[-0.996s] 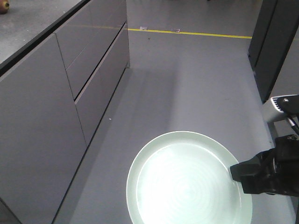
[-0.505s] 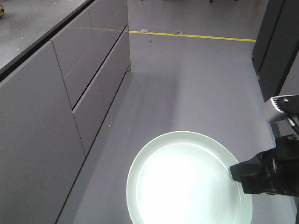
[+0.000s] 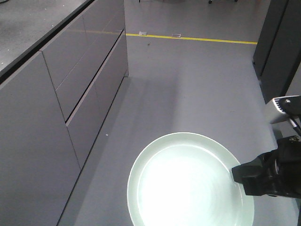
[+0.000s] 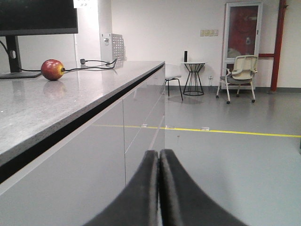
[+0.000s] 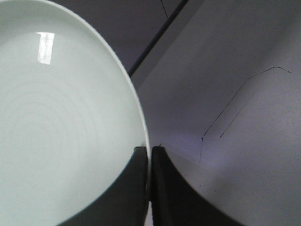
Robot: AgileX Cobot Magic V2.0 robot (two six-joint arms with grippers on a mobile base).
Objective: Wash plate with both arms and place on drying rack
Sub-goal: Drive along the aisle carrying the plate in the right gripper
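The plate [image 3: 188, 181] hangs face-up over the bare floor [image 3: 197, 84], held only at its right rim, where the right arm [image 3: 242, 175] has its jaws closed on the edge. The wrist view shows just the tips biting a thin strip of the glossy rim. That is the main risk: a one-sided pinch on so smooth a plate could let it sag or slide out, and a drop here would likely break it on the hard floor. The left arm [image 4: 159, 162] has its jaws shut together on nothing and gives no support. Just to the left stand the cabinet fronts [image 3: 70, 94], and a sway of the base or a wide swing could knock the plate's free edge against them. Further off, the table [image 4: 56, 103] carries an apple [image 4: 52, 69] and cables [image 4: 96, 67]. No place to wash the plate shows in any view, so the carry may be long, giving the grip more time to slip.
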